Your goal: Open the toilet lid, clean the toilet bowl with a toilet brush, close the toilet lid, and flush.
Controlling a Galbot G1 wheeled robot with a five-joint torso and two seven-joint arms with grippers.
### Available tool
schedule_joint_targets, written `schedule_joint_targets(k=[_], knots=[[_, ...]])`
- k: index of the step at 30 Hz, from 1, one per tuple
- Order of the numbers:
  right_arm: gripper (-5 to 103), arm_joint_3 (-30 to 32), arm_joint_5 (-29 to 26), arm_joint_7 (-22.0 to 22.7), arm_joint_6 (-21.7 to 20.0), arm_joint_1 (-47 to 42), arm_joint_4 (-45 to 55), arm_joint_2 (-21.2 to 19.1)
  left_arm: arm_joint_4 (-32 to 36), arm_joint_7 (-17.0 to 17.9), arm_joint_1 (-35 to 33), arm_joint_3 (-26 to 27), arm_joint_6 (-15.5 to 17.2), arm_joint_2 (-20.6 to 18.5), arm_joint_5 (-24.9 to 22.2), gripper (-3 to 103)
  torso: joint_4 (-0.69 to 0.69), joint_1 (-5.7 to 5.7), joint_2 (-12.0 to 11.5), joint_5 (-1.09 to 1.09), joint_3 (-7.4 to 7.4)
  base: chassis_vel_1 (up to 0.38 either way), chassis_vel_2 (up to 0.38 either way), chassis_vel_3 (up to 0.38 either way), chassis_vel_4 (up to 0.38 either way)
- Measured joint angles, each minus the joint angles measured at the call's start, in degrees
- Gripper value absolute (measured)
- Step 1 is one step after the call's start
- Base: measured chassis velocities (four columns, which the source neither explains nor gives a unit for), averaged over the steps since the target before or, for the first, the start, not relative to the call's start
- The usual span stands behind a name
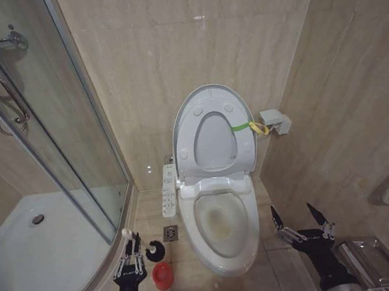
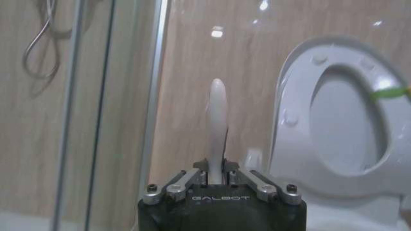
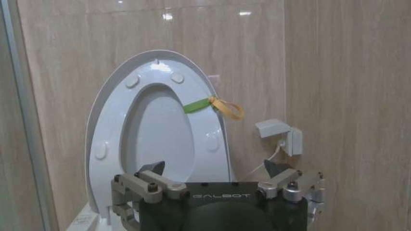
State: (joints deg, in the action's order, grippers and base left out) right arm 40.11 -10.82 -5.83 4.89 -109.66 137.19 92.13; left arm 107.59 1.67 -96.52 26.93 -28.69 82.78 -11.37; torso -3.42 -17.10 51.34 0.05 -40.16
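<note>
Your way into the toilet bowl point(image 1: 223, 235) from above is open: the toilet lid point(image 1: 212, 130) stands upright against the wall. Left of it, the glass shower door point(image 1: 73, 139) and red cup point(image 1: 162, 276) crowd the floor.

The head view looks steeply down on the toilet bowl point(image 1: 222, 224); both low wrist views face the raised toilet lid point(image 3: 160, 139).
</note>
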Motion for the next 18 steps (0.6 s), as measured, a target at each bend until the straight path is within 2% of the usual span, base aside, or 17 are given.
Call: schedule_joint_targets(k=[3,7,9,10,13,18], knots=[[100,0.0,0.0,-0.02,0.0,0.0,0.0,-0.01,-7.43,-0.16,2.13,1.14,-2.81,-0.77,-1.48,15,0.01,0.0,0.0,0.0,0.0,0.0,0.0,0.0,0.0],[100,0.0,0.0,0.0,0.0,0.0,0.0,-0.01,-12.72,-0.68,4.34,2.04,-4.96,-1.78,-2.53,15,0.01,0.0,0.0,-0.02,0.0,0.0,0.0,0.0,0.0],[100,0.0,0.0,0.0,0.0,0.0,0.0,0.0,-17.43,-2.18,6.87,2.63,-7.05,-3.0,-4.44,15,0.01,-0.01,0.0,-0.01,-0.01,0.0,0.0,0.0,0.0],[100,0.0,0.0,0.0,0.0,0.0,0.0,0.0,-17.43,-2.18,6.87,2.63,-7.05,-3.0,-4.44,15,0.01,-0.01,0.0,-0.01,-0.01,0.0,0.0,0.0,0.0],[100,0.0,0.0,0.0,0.0,0.0,0.0,0.0,-24.21,-5.7,11.35,3.08,-10.45,-4.57,-6.34,15,-0.01,-0.01,-0.01,-0.01,0.0,0.0,0.0,0.0,0.0],[100,0.0,0.0,0.01,0.0,0.0,0.0,0.0,-30.73,-8.52,14.99,2.1,-12.16,-5.91,-8.73,15,0.0,-0.01,-0.01,0.0,0.0,0.0,0.0,0.0,0.0]])
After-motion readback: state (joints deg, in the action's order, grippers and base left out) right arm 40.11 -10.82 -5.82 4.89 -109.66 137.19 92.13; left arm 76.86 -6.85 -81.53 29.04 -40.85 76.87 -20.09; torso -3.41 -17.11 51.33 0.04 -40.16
